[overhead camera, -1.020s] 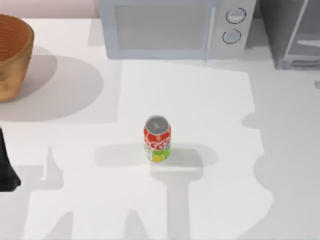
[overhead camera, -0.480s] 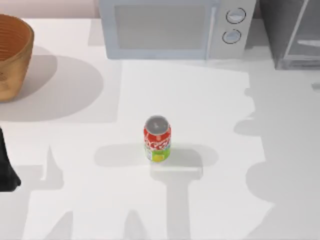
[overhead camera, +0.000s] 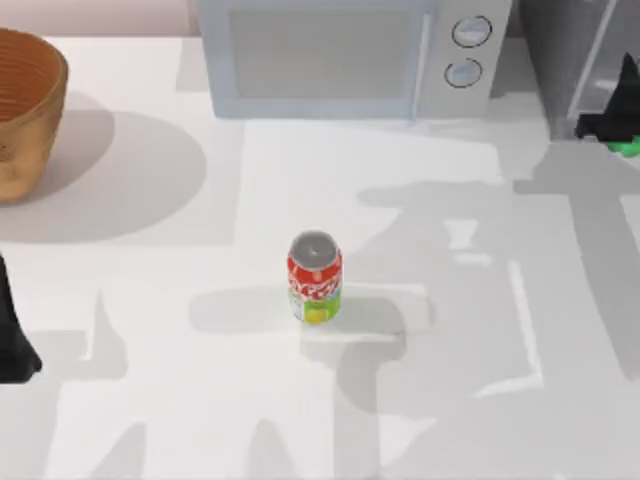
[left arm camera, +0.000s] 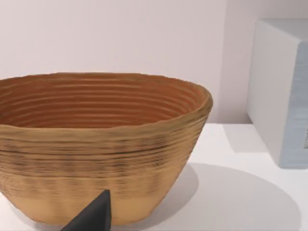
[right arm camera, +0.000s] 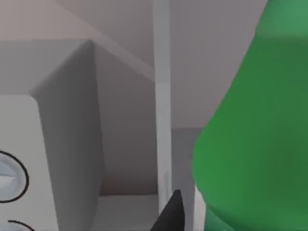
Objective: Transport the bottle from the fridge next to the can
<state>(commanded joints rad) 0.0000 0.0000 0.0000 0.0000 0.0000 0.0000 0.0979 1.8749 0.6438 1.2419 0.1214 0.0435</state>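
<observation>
While the can [overhead camera: 315, 277] stands upright near the middle of the table [overhead camera: 150, 400], the right gripper [overhead camera: 612, 120] sits at the far right edge of the top view, just in front of the fridge [overhead camera: 580, 60]. A sliver of green, the bottle [overhead camera: 628, 148], shows right beside that gripper's dark tip, well apart from the can. From the right wrist, the bottle [right arm camera: 260, 144] looms close beside one dark finger [right arm camera: 171, 214], with the fridge's light frame [right arm camera: 162, 96] behind it; whether the fingers are clamped on it I cannot tell. The left arm [overhead camera: 12, 340] is parked at the near left edge, facing a wicker basket [left arm camera: 96, 144]. A white microwave [overhead camera: 350, 55] stands at the far side, left of the fridge.
</observation>
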